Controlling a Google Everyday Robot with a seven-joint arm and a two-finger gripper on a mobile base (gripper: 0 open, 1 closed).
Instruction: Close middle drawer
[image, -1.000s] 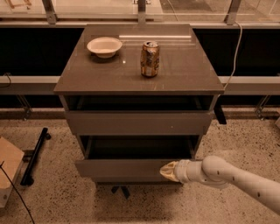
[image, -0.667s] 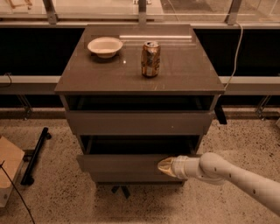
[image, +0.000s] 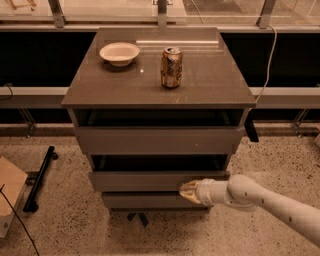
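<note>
The middle drawer (image: 150, 180) is the second grey-brown front of the cabinet. It stands only a little way out, with a thin dark gap above its front. My gripper (image: 186, 191) comes in from the lower right on a white arm (image: 260, 200). Its tip presses against the lower right part of the middle drawer's front. The upper drawer (image: 157, 140) above is also pulled out a little. The lowest drawer front (image: 145, 201) sits further in, just below the middle drawer.
On the cabinet top (image: 100, 85) stand a white bowl (image: 119, 52) and a drink can (image: 171, 67). A black bar (image: 40, 177) and a cardboard box (image: 9, 192) lie on the speckled floor at left. A cable (image: 270, 55) hangs at the right.
The middle drawer has slid inward toward the cabinet. My gripper has moved forward with it, staying against its front.
</note>
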